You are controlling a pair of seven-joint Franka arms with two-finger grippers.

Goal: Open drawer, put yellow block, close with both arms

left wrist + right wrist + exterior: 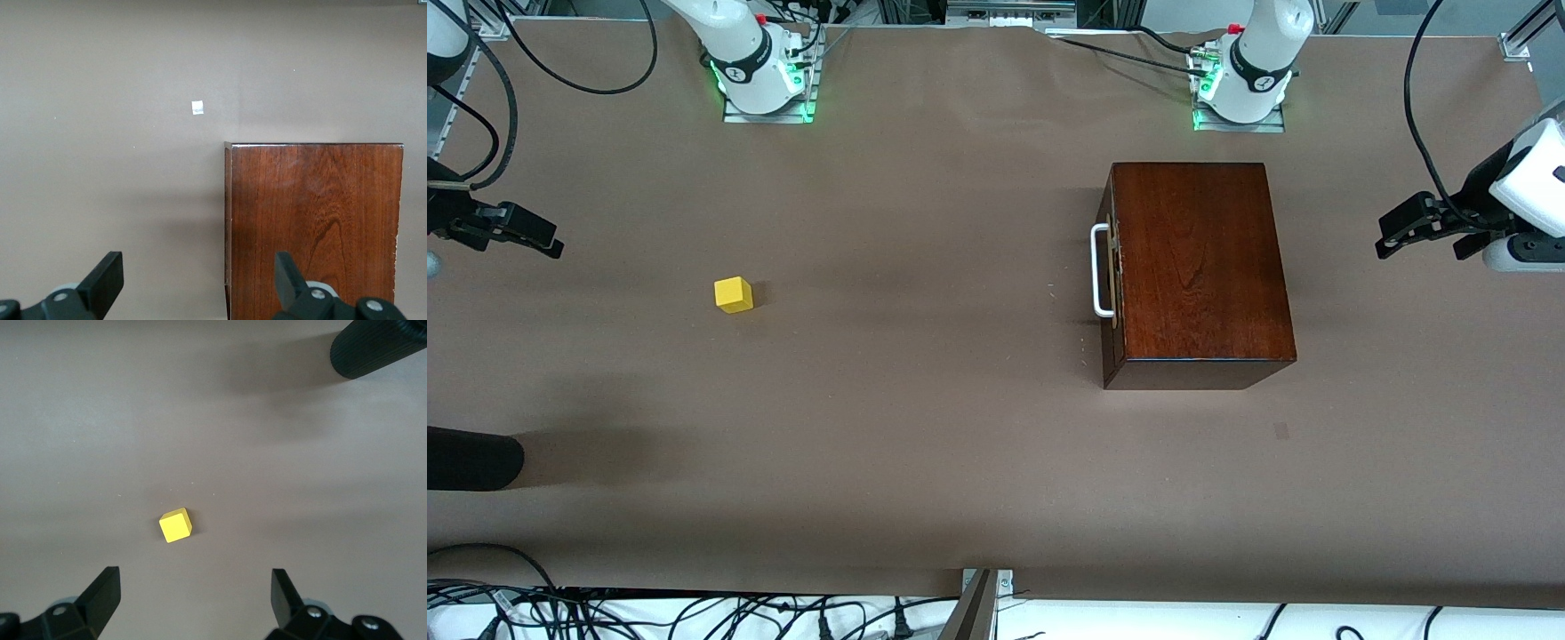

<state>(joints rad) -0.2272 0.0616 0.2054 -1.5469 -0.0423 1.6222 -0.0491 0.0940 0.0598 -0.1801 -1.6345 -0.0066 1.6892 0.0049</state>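
Observation:
The dark mahogany box (pixel 1199 267) stands on the table toward the left arm's end, its drawer shut, with the white loop handle (pixel 1100 270) facing the right arm's end. The box also shows in the left wrist view (pixel 313 220). The yellow block (pixel 734 294) lies on the table toward the right arm's end and shows in the right wrist view (pixel 175 525). My left gripper (pixel 1396 233) is open and empty in the air at the left arm's end of the table, apart from the box. My right gripper (pixel 538 242) is open and empty in the air at the right arm's end, apart from the block.
A black cylinder (pixel 471 458) juts in at the table's edge at the right arm's end, nearer to the front camera than the block; it also shows in the right wrist view (pixel 380 347). A small pale square mark (pixel 1281 431) lies on the brown table (pixel 925 427) near the box.

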